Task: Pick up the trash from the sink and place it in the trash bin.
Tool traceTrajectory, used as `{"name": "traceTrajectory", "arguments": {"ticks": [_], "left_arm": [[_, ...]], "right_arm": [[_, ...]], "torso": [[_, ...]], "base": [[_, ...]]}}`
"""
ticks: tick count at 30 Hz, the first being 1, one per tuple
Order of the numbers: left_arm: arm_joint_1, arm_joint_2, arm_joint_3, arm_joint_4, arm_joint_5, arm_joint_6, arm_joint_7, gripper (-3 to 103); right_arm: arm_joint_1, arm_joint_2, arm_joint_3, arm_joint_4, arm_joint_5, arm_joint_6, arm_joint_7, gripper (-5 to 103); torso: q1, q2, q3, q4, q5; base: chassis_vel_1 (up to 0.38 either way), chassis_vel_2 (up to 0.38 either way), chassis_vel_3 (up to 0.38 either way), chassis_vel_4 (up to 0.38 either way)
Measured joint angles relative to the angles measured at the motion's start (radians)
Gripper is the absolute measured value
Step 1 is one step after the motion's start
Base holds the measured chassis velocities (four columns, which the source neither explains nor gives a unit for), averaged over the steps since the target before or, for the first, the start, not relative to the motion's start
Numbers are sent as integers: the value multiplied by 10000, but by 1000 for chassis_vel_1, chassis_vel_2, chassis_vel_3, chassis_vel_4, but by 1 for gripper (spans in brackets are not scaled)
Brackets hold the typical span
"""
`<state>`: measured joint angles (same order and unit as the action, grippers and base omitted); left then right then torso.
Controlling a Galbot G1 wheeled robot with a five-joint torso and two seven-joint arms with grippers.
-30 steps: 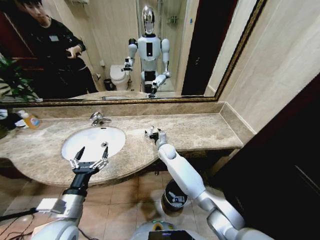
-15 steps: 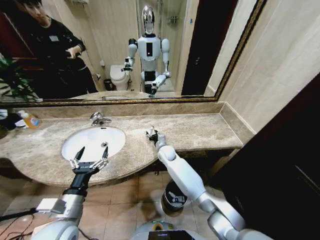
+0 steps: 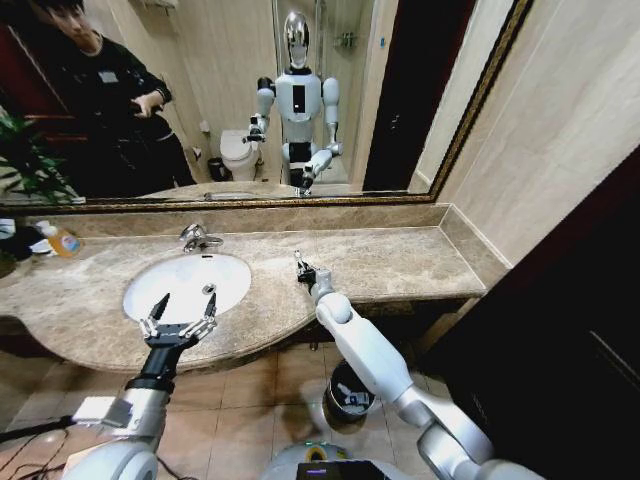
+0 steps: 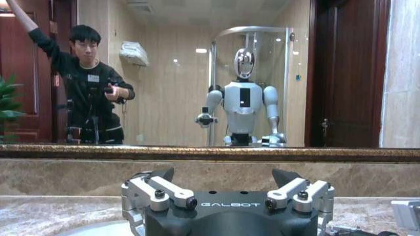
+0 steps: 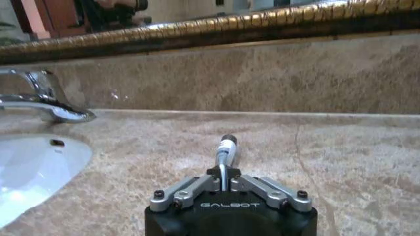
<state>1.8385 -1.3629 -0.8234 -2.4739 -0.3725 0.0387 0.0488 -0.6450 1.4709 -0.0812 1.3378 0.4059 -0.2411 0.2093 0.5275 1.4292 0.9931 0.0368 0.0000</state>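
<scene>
We take the sink as our landmark: a white oval basin sunk into the marble surface, below a wide gold-framed mirror that runs along the wall behind it. The chrome tap stands on the surface at the sink's far rim, and in the right wrist view the tap sits beside the basin's white edge. The basin looks bare as far as we can see. Down on the floor tiles, to the right of the sink and under the surface's front edge, stands the black bin, with pale scraps lying inside it. Our left claw hovers over the sink's near rim with its fingers spread wide and nothing between them; the left wrist view shows the same claw with its two sides well apart. Our right claw is over the surface just right of the sink, at the end of the arm that rises past the bin. In the right wrist view this claw has its fingers nearly closed, pointing toward the wall; a thin white stick-like thing with a dark tip is between them. Far left of the sink, near the wall, a bottle with an orange label stands on the surface.
</scene>
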Motion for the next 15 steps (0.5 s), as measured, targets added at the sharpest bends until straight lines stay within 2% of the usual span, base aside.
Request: {"name": "traceTrajectory", "arguments": {"ticks": [7,11,13,15], "left_arm": [[0,0,0,0,0,0,0,100],[0,0,0,0,0,0,0,100],[0,0,0,0,0,0,0,100],[0,0,0,0,0,0,0,100]], "right_arm": [[-244,-341,-30,855,79,-13,39,1],[-558,-721,-26,1553,194,-19,100,1],[-913,-1315,-103,2140,221,45,85,1],[-1002,-1425,-108,2265,222,65,56,1]], "torso": [[0,0,0,1,1],[0,0,0,1,2],[0,0,0,0,1],[0,0,0,0,1]], "base": [[0,0,0,0],[0,0,0,0],[0,0,0,0],[0,0,0,0]]}}
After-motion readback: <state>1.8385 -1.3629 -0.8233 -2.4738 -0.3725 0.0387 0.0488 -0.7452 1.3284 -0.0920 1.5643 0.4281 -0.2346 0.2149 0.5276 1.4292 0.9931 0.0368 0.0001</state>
